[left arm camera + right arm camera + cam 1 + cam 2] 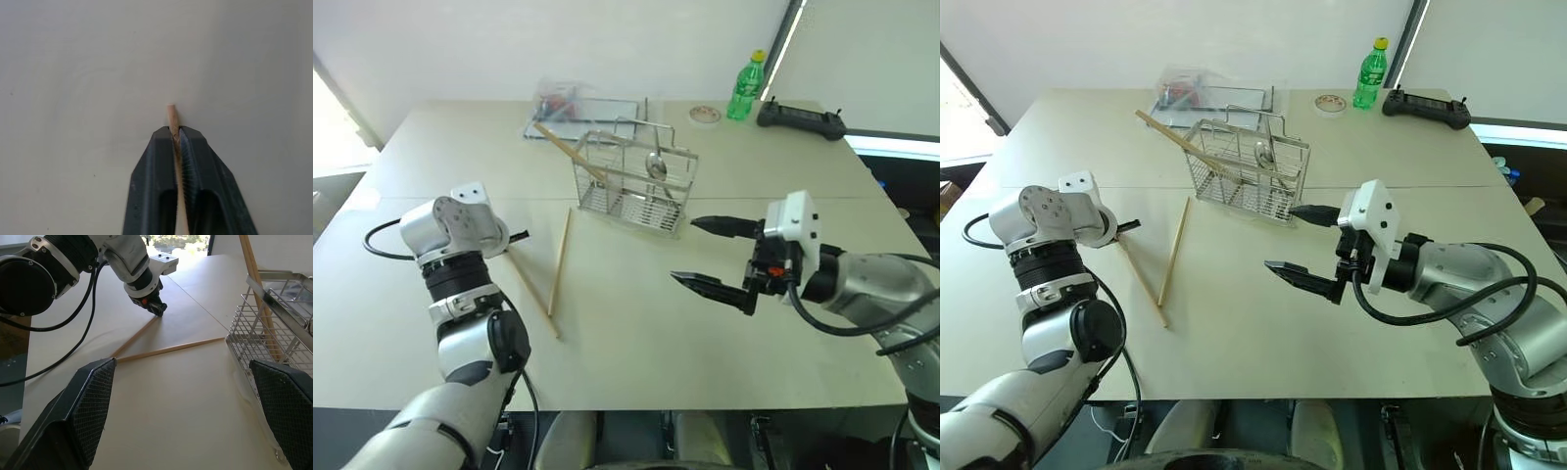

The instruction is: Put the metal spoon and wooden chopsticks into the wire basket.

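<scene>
Now the left end effector [175, 134] pinched one chopstick [171, 115] near its end; lifting slowly toward the basket [634, 181] would prevent pivoting.

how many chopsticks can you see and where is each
4: two chopsticks leaning in the wire basket at, one flat on the table, one pinched at its end by the left gripper, at.

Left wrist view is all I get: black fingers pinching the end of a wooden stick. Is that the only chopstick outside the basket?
Observer: No. A second chopstick lies loose on the table, beside the held chopstick.
Operator: Is anything in the basket yet?
Observer: Two more chopsticks lean in the basket, sticking out over its rim.
Operator: And the spoon?
Observer: The spoon stands in the basket too, bowl up.
</scene>
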